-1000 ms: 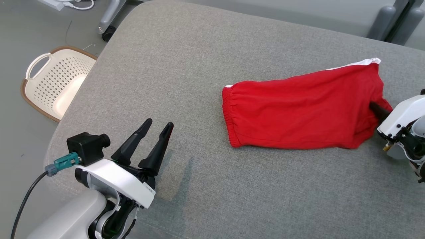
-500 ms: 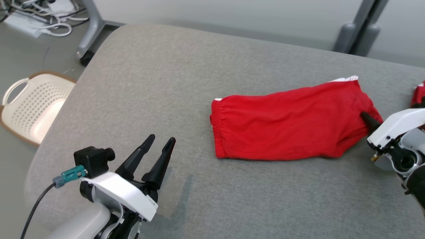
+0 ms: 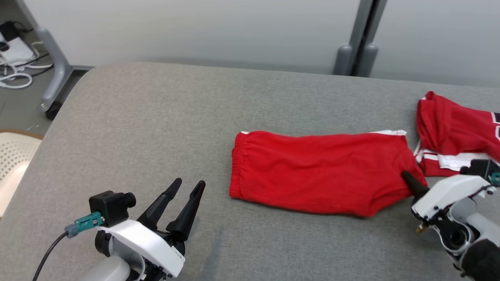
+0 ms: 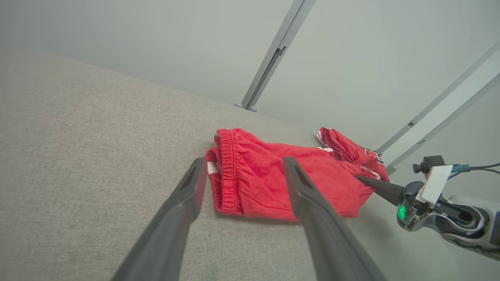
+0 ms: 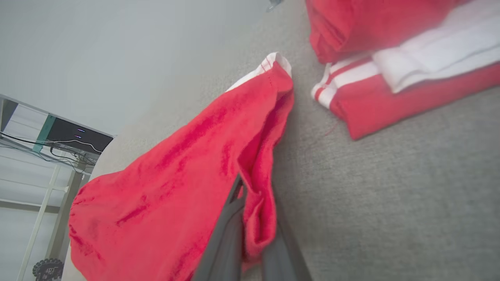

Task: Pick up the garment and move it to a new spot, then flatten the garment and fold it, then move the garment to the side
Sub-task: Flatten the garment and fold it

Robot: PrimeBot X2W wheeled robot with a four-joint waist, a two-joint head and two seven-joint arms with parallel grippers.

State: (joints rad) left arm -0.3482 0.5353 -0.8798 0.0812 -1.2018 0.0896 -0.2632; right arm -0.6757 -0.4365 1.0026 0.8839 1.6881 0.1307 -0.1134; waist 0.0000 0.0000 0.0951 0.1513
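While the head view looked down on the grey cushioned surface (image 3: 156, 128), the red shorts (image 3: 320, 175) lay flat across its middle, waistband toward the robot's left and leg hem toward its right. The right gripper (image 3: 408, 177) sat at that hem's near corner with its dark fingers together and buried in the cloth. The left gripper (image 3: 189, 183) hovered at the lower left, well apart from the shorts, its two fingers spread and holding nothing. A second red garment (image 3: 449, 128) with white stripes lay folded just beyond the hem, and a pale basket (image 3: 11, 156) showed at the left edge, off the cushion. From the left wrist view, the spread fingers framed the gathered waistband, with the right arm's tip touching the far end of the shorts. From the right wrist view, the fingers were closed on a fold of red fabric near the hem, the cloth rising from the pinch and draping back onto the cushion, beside the striped folded garment but apart from it.
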